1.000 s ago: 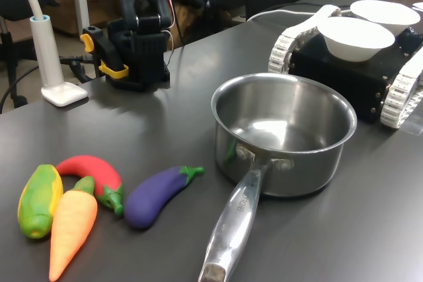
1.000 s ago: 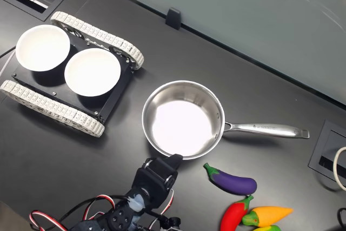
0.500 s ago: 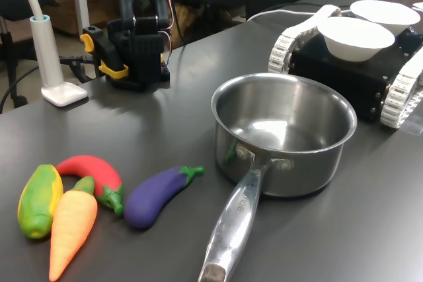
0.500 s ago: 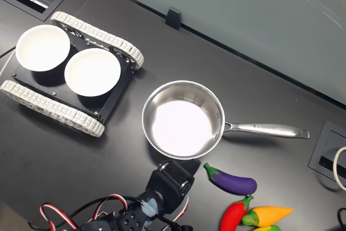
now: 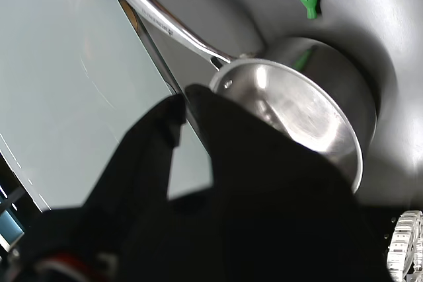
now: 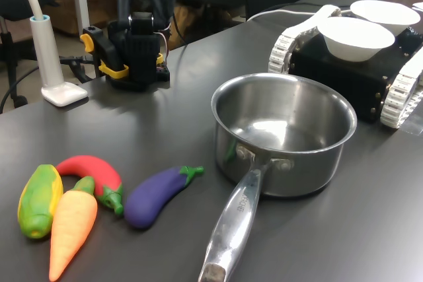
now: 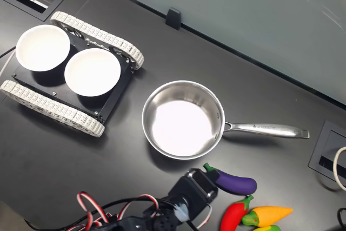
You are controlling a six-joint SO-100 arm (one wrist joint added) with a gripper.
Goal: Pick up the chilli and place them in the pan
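Note:
The red chilli [image 6: 89,168] with its green cap lies on the dark table between the eggplant and the carrot; in the second exterior view the chilli [image 7: 233,216] is at the bottom edge. The steel pan [image 6: 284,130] stands empty, its long handle toward the first exterior view's front, and the pan [image 7: 183,118] sits mid-table in the second exterior view. My black gripper [image 7: 203,181] hovers high above the table, well short of the chilli. In the wrist view the gripper [image 5: 185,100] looks shut with nothing in it, with the pan [image 5: 297,107] beyond it.
A purple eggplant [image 6: 155,193] lies between chilli and pan. An orange carrot [image 6: 71,226] and a yellow-green vegetable [image 6: 39,199] touch the chilli. A tracked black platform [image 7: 32,101] carries two white bowls [image 7: 92,71]. The arm's base [image 6: 135,47] stands at the table's far edge, a white lamp foot [image 6: 64,94] beside it.
The arm has swung toward the second exterior view's right. Pan and vegetables have not moved.

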